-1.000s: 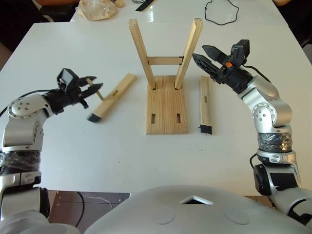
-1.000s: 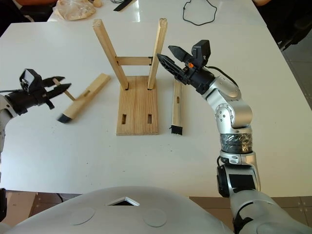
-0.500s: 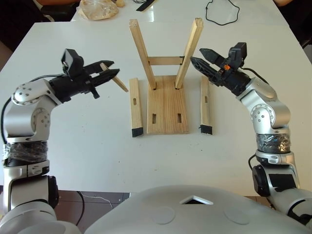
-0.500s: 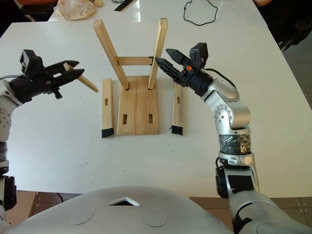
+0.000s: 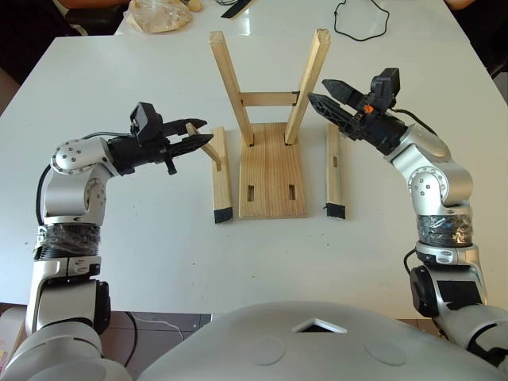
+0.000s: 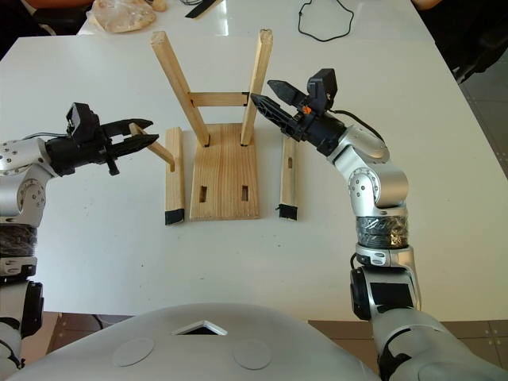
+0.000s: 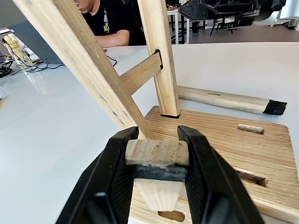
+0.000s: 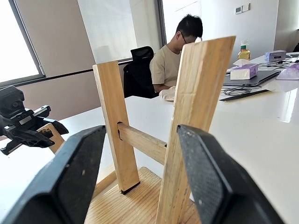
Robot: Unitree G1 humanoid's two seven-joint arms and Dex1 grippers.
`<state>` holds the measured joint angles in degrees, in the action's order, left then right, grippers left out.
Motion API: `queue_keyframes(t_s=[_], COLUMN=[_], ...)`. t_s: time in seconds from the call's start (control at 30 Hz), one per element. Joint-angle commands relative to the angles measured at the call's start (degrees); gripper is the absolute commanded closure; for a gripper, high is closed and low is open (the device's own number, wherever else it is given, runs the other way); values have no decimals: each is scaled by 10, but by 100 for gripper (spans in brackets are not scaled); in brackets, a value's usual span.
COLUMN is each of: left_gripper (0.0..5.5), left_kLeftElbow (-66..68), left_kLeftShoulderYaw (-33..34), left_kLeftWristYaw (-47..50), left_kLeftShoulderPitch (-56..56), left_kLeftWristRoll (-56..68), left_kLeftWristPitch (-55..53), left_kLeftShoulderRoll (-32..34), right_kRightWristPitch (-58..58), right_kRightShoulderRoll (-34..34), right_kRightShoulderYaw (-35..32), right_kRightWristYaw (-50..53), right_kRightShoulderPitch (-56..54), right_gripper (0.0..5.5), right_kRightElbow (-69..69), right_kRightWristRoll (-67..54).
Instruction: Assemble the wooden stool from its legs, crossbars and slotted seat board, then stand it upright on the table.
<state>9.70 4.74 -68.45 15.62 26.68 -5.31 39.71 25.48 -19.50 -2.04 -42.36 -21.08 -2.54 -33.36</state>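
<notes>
Right now my left jaws pinch one end of the crossbar (image 5: 208,151), light and stiff I'd judge, above the loose leg (image 5: 221,181) beside the seat board (image 5: 272,181) mid-tabletop, while my right jaws gape beside an upright leg (image 5: 306,86).

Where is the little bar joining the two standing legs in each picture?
Left eye view: crossbar between the upright legs, above the seat board.
Right eye view: crossbar likewise between the legs.
Left wrist view: crossbar spans the legs, beyond the stick held by the left end effector.
Right wrist view: crossbar between the legs, close ahead.
Shared landmark: the seat board.
</notes>
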Motion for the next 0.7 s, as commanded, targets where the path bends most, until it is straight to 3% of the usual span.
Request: queue_keyframes(t_s=[0.03,0.33,0.7], left_gripper=[416,416,417], left_kLeftElbow=[3,24,59], left_kLeftShoulderYaw=[-5,-9,-72], left_kLeftWristYaw=[-10,-33,-126], left_kLeftShoulderPitch=[-3,-3,16], left_kLeftWristRoll=[-15,-24,-59], left_kLeftWristPitch=[6,9,26], left_kLeftShoulderRoll=[4,10,37], right_kRightWristPitch=[11,15,16], right_kRightShoulderRoll=[-2,4,8], right_kRightShoulderYaw=[-3,-10,-13], right_kRightWristYaw=[-7,-6,-8], right_kRightShoulderPitch=[-3,-1,-3], right_gripper=[270,270,270], right_kRightElbow=[-15,-19,-11], right_kRightWristRoll=[-9,-13,-10])
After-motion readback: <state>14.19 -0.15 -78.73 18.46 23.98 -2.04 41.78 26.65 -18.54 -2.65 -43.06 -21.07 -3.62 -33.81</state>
